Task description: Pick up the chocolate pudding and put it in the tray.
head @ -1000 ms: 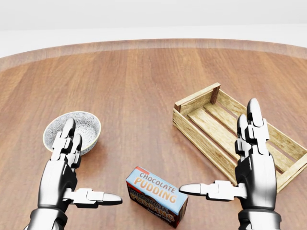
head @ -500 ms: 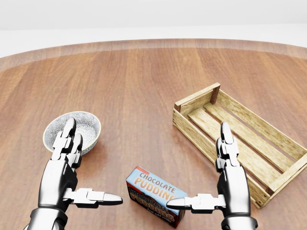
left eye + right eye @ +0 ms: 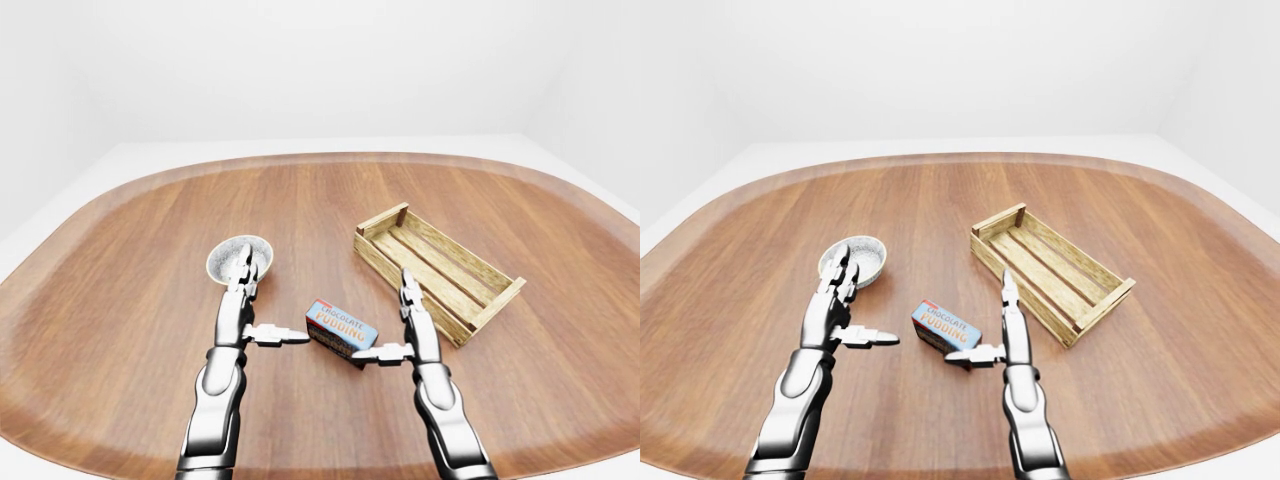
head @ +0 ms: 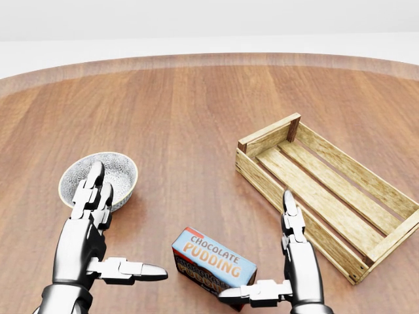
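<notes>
Showing one pudding box (image 4: 215,264); one tray (image 4: 325,191); one bowl (image 4: 116,173)

One pudding box (image 4: 213,267) — one tray (image 4: 325,191) — one bowl (image 4: 118,171).

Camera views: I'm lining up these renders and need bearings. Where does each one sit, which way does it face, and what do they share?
Head view: on the robot's head, angled down at the wooden table; shows the chocolate pudding box, patterned bowl, wooden tray, left hand and right hand.
Left-eye view: on the head, wider, takes in the whole table and white walls; both forearms show.
Right-eye view: the same, with things shifted left in the picture.
Shared: all three show the box, bowl, tray and both open hands.
</notes>
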{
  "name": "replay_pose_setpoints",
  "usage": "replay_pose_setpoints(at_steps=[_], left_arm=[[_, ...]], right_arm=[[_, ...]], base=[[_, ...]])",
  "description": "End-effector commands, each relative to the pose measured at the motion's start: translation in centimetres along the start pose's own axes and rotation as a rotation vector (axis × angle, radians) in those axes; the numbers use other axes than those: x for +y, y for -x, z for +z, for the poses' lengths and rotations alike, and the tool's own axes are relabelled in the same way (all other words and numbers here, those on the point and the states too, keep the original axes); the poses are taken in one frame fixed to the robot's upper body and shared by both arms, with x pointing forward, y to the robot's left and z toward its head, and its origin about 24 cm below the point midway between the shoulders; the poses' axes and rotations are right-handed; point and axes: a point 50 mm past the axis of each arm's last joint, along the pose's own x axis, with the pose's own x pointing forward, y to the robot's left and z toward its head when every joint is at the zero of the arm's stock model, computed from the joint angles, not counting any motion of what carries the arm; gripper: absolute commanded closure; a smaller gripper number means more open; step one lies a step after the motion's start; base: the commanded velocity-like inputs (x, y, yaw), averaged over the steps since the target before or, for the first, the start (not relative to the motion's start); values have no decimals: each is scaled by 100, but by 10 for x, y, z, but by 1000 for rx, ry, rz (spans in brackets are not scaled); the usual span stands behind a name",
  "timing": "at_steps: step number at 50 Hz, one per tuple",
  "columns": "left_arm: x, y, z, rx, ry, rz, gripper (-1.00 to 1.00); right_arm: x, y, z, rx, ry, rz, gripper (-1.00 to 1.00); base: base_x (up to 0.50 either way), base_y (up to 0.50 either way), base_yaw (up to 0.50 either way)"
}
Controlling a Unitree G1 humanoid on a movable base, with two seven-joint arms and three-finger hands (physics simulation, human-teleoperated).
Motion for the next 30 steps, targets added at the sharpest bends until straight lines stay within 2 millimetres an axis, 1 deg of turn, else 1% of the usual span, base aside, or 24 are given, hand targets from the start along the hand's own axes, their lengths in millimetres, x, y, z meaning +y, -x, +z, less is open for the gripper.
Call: replay_pose_setpoints(at_steps=[1, 15, 30], left_arm=[[2, 0, -3, 13, 6, 17, -100], [2, 0, -3, 13, 5, 16, -100], [2, 0, -3, 14, 3, 15, -100]], right_arm=[[4, 1, -15, 62, 26, 10, -100], [7, 0, -35, 149, 60, 12, -100], [10, 0, -46, 198, 90, 14, -100]], base=[[0, 0, 0], [0, 0, 0], [0, 0, 0]])
